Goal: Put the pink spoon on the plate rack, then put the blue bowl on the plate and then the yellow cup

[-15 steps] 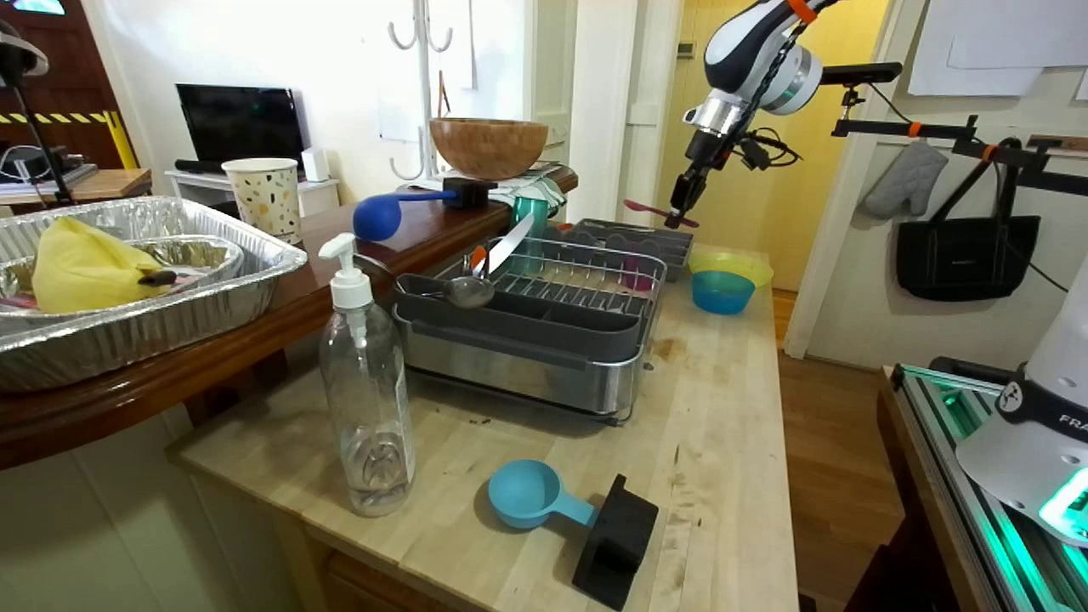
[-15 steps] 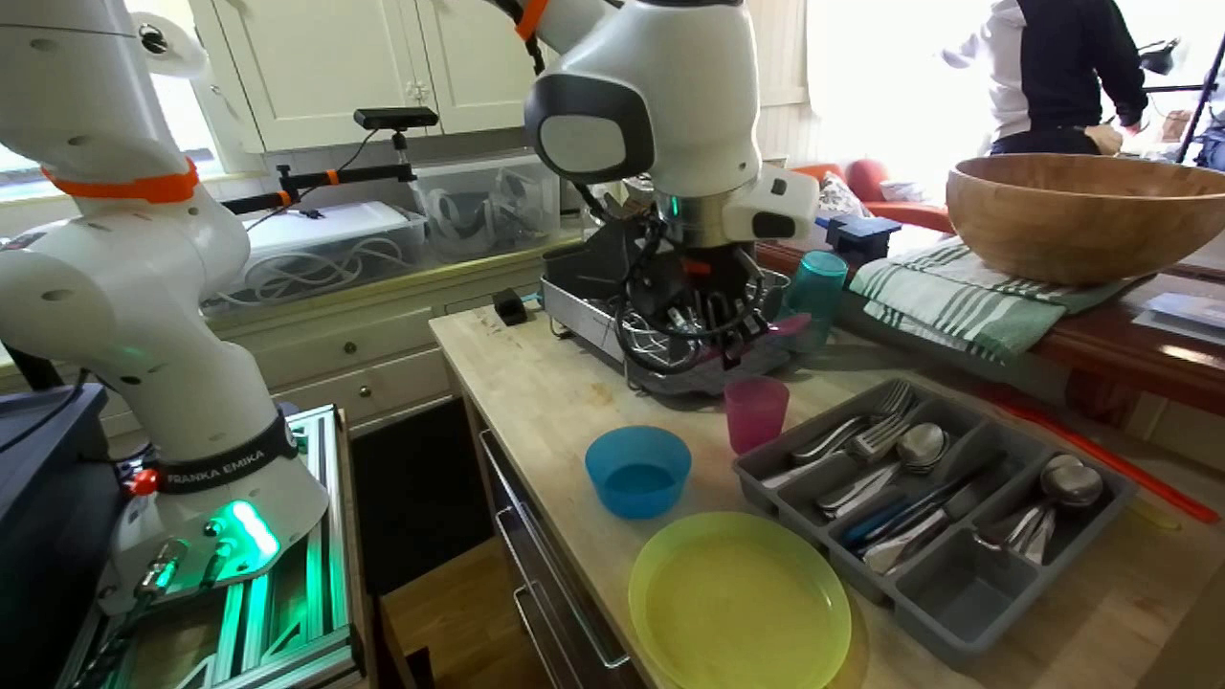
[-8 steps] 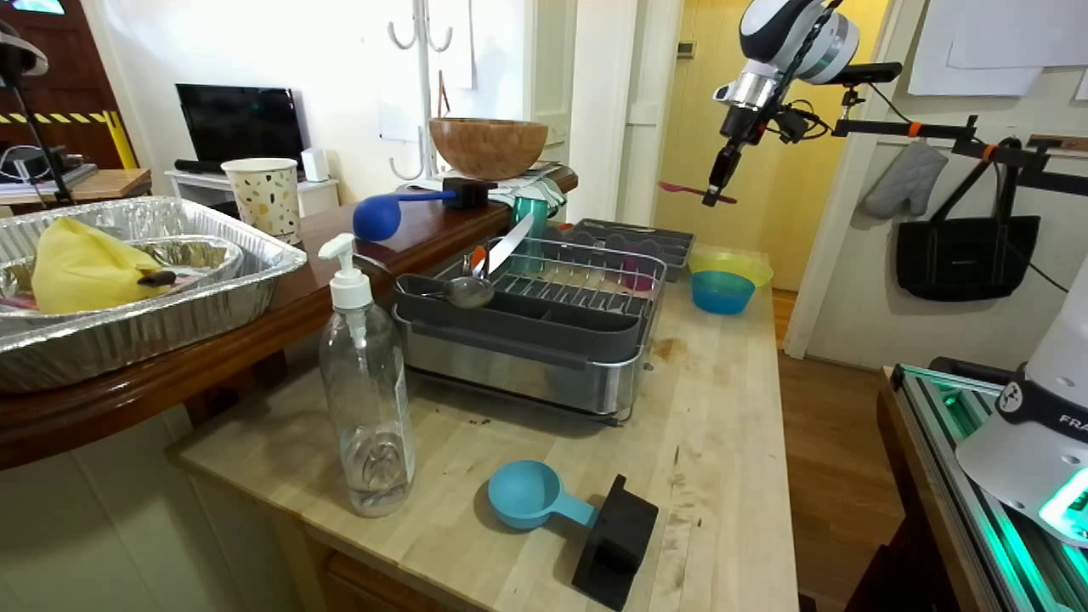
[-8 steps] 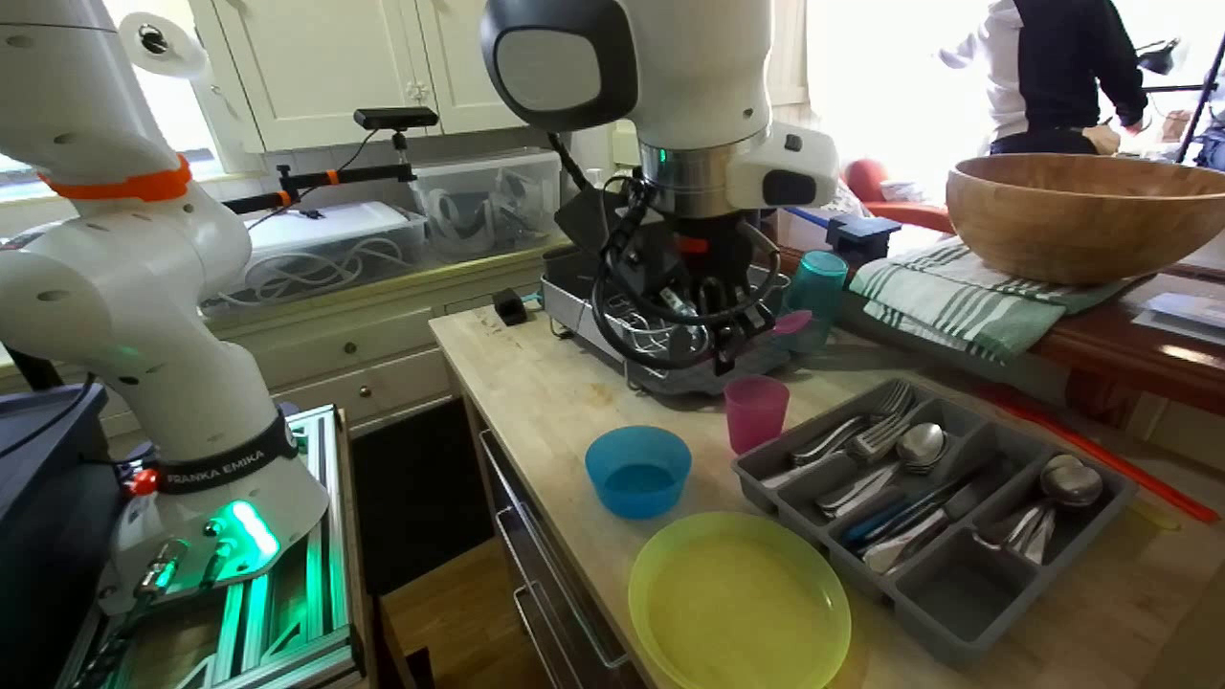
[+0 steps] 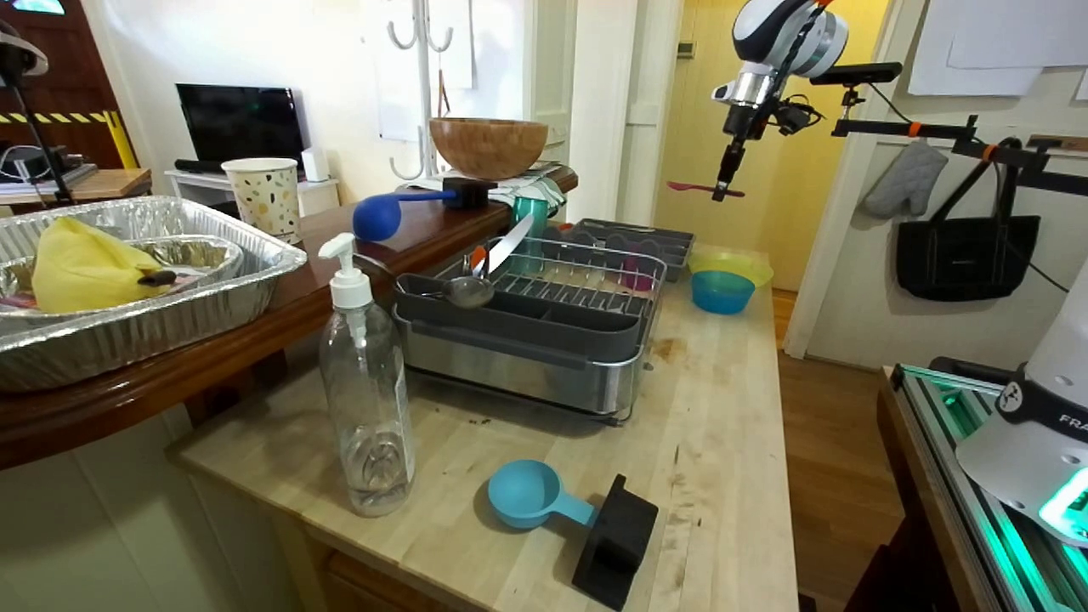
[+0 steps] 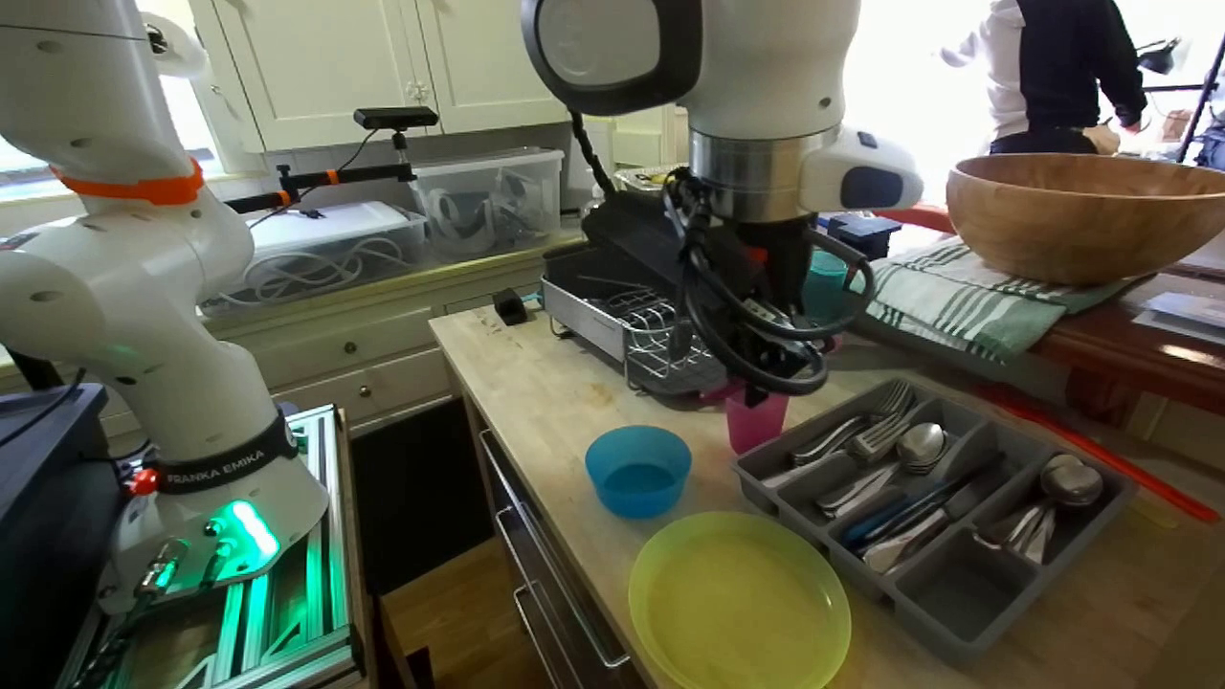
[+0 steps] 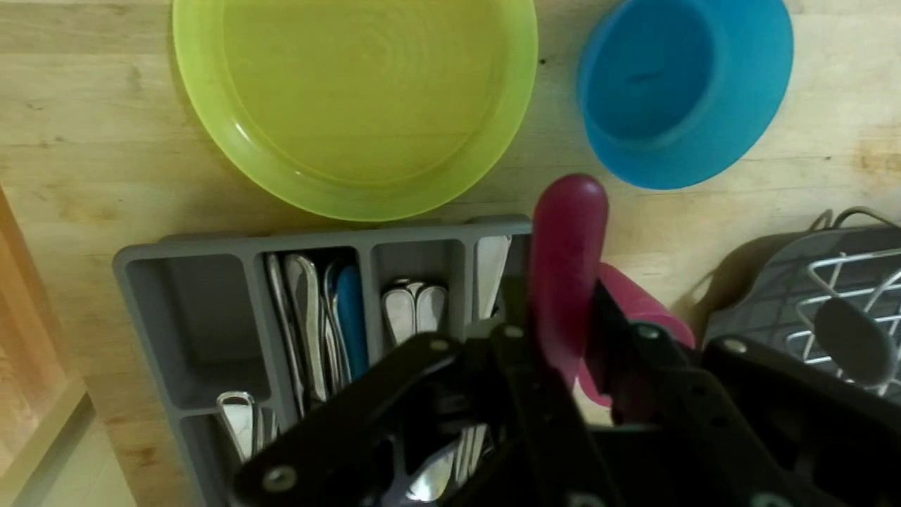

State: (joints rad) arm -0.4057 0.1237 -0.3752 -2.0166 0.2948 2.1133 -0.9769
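in an exterior view, looking along the worktop (image 5: 722, 476) from near the bottle (image 5: 370, 425), far from the bowl (image 5: 722, 294). in an exterior view, facing back along it from above, near the plate (image 6: 742, 608). in the wrist view, looking down close past the pincer (image 7: 565, 345). sharing bowl, plate and rack (image 5: 544, 381) throughout.
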